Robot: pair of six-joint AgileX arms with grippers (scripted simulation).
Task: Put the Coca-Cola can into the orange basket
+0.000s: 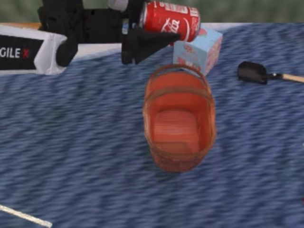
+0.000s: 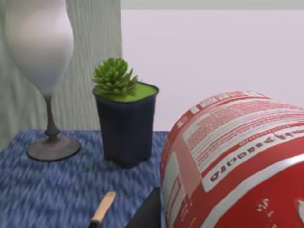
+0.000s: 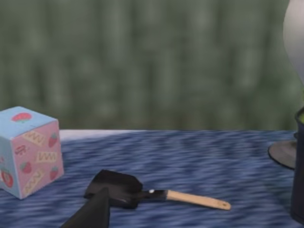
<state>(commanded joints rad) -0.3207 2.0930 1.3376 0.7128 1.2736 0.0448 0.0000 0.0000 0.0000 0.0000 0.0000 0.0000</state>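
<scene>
The left gripper [image 1: 142, 35] fingers hold the Coca-Cola can [image 1: 170, 20] sideways, apparently high beyond the orange basket [image 1: 179, 118], probably for dropping it inside.

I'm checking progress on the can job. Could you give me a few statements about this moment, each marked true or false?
1. The left claw holds the Coca-Cola can on its side, in the air. True.
2. The can is already inside the orange basket. False: the basket is empty.
3. A light-blue box stands beyond the basket. True.
4. The black shovel lies at the table's left. False: it lies at the right.
5. The potted succulent sits inside the basket. False: it stands on the table near a wine glass.
</scene>
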